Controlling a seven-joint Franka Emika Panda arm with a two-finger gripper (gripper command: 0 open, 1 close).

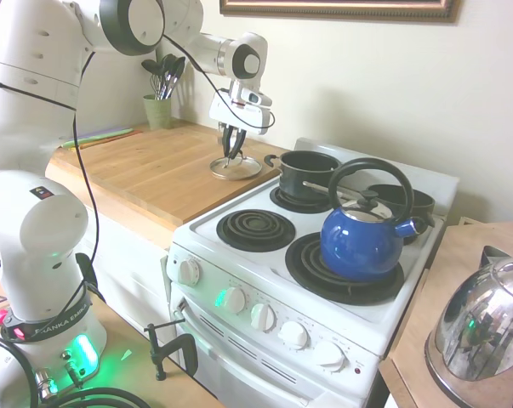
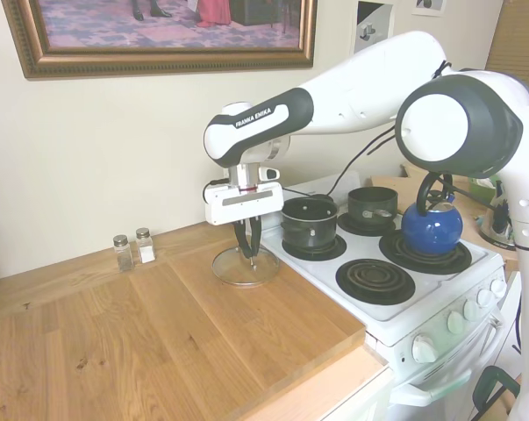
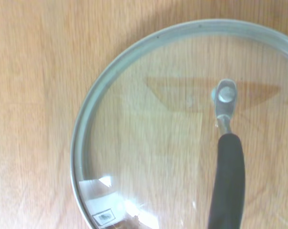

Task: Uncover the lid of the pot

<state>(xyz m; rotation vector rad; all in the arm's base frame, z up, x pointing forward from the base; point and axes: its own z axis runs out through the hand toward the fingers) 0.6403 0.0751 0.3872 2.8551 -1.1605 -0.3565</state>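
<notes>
The clear glass lid (image 1: 249,167) (image 2: 230,268) with its metal rim lies flat on the wooden counter (image 2: 159,333), just left of the stove. My gripper (image 1: 233,155) (image 2: 249,253) points straight down over its middle, fingers shut on the lid's black loop handle. From the wrist, the glass lid (image 3: 153,143) fills much of the picture with wood grain showing through it. The dark pot (image 1: 307,174) (image 2: 309,224) stands uncovered on the back burner nearest the counter, a short way from the lid.
A blue kettle (image 1: 362,240) (image 2: 431,224) sits on a front burner and a low black pan (image 1: 413,201) (image 2: 372,206) behind it. Salt and pepper shakers (image 2: 132,251) stand by the wall, a utensil cup (image 1: 158,111) at the counter's back, a steel kettle (image 1: 486,330) right of the stove.
</notes>
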